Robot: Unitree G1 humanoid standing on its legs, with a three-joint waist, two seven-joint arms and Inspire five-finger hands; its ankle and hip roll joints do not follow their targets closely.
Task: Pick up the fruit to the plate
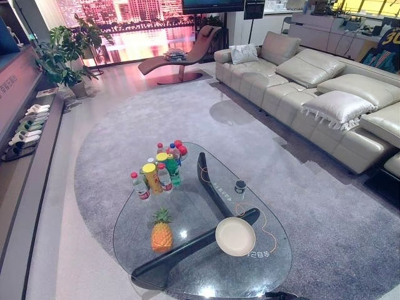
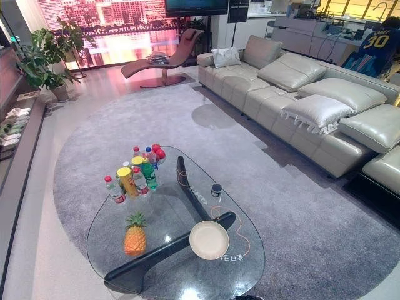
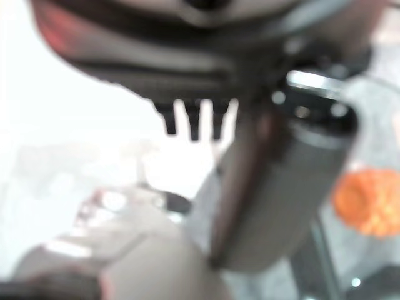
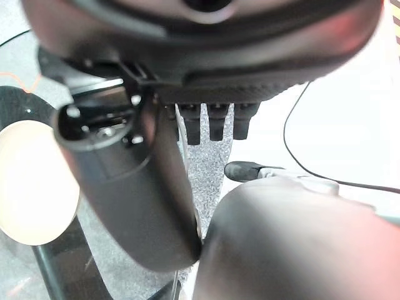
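Note:
A pineapple lies on its side on the near left part of the glass coffee table. An empty cream plate lies to its right, over the table's dark base. In the left wrist view my left hand hangs with relaxed fingers and holds nothing; the pineapple shows as an orange blur beyond it. In the right wrist view my right hand also hangs open and empty, with the plate below and beside its thumb.
Several drink bottles cluster at the table's far left. A small dark jar sits behind the plate. A beige sofa runs along the right, a lounge chair and plant stand far back. A person stands behind the sofa.

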